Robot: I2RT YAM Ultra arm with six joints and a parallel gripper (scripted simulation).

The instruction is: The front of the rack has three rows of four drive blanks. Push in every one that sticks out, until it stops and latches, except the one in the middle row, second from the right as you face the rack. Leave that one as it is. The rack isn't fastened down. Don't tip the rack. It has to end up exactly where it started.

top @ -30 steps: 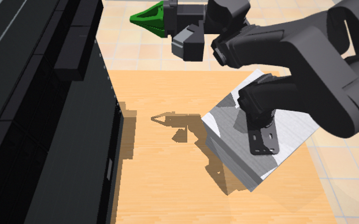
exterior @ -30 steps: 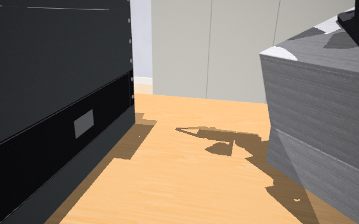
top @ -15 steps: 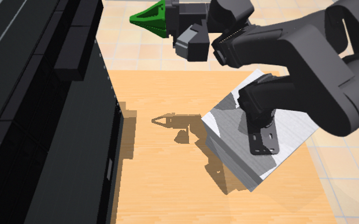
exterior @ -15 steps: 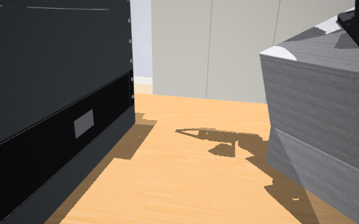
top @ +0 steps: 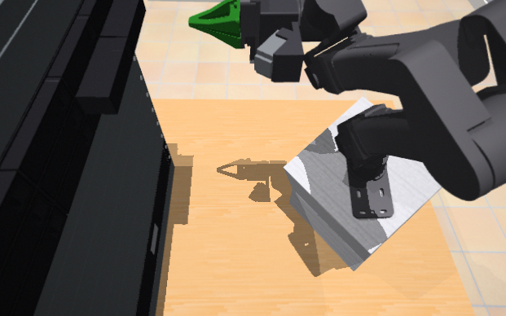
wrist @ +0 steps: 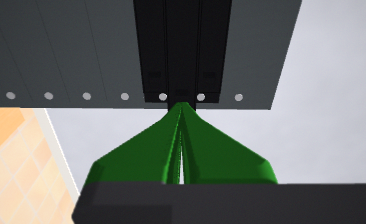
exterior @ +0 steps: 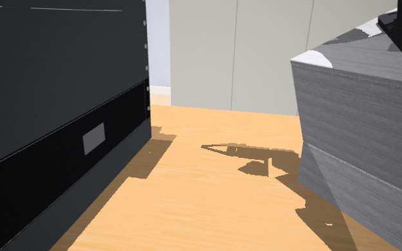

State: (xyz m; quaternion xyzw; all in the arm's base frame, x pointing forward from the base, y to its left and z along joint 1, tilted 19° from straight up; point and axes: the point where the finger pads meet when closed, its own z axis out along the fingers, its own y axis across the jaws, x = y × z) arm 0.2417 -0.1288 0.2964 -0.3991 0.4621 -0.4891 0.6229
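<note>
The dark rack (top: pixel 107 171) (exterior: pixel 59 74) (wrist: pixel 59 55) stands upright at the left in the top and exterior views. In the top view, two dark drive blanks, a nearer one (top: pixel 103 69) and a farther one (top: pixel 124 18), stick out end to end from its front. Other blanks (top: pixel 37 116) sit farther back; their exact depth is too dark to tell. My gripper (top: pixel 191 21) (wrist: pixel 181 111) is shut and empty, its green fingertips a short gap off the rack's front. In the wrist view the tips overlap the lower end of a protruding dark blank (wrist: pixel 182 60). Row and column there are unclear.
The arm's grey pedestal (top: pixel 408 179) (exterior: pixel 360 107) stands on the wooden table top (top: pixel 225 261) (exterior: pixel 172 207), right of the rack. The exterior view shows only the rack's lower part, with a grey label (exterior: pixel 94 138), and pale panels (exterior: pixel 201 55) behind.
</note>
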